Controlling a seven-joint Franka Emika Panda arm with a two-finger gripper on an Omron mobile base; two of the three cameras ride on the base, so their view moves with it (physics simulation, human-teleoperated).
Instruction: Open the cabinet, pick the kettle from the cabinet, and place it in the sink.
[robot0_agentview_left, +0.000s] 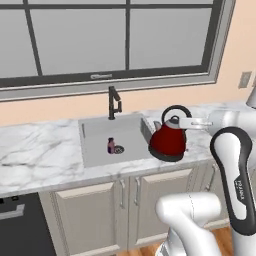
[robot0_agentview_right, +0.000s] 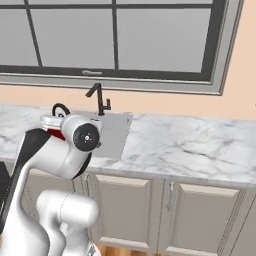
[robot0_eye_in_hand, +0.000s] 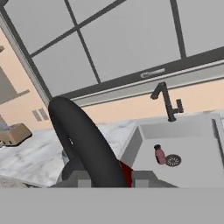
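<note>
The kettle (robot0_agentview_left: 168, 141) was held by its black loop handle, fingers (robot0_eye_in_hand: 79, 178) clamped on it, over the sink's (robot0_agentview_left: 95, 150) right rim. If let go there, it could've been tipped onto the worktop (robot0_agentview_left: 35, 150).

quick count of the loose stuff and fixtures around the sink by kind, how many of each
kettle: 1, red, its handle between the jaws of the gripper
bottle: 1, small, pinkish, standing in the sink
faucet: 1, dark
sink: 1, grey basin in the marble countertop
total: 4
</note>
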